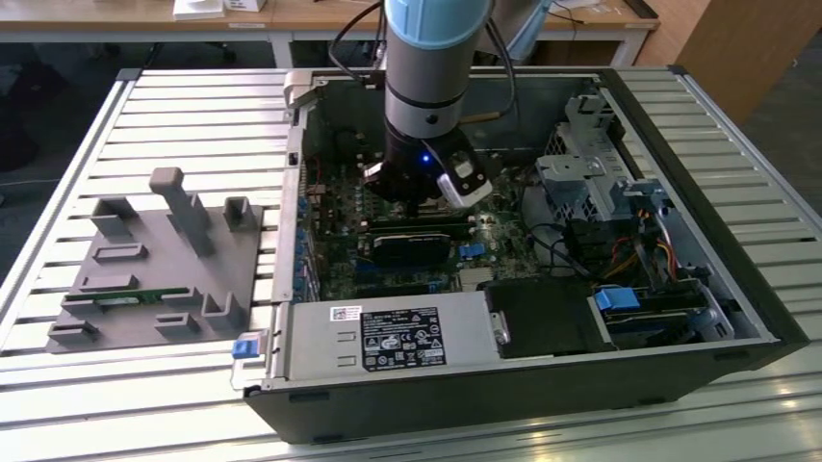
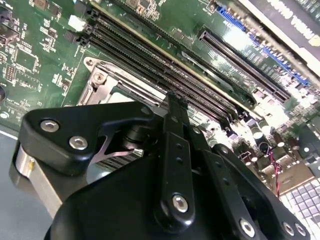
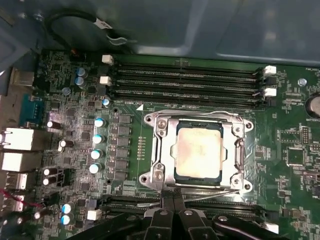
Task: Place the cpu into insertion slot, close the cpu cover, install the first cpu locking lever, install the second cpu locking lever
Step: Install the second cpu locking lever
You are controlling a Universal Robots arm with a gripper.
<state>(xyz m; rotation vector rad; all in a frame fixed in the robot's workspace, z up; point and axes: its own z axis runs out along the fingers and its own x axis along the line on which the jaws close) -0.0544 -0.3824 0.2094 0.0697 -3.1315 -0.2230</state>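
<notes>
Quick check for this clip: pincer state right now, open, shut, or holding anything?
Pincer: shut, fingertips together and holding nothing, at the edge of the thin silvery metal cover frame lying over the pale silvery square chip.

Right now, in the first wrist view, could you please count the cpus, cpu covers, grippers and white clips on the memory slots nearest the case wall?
cpu: 1
cpu cover: 1
gripper: 1
white clips: 4
Total: 7
</notes>
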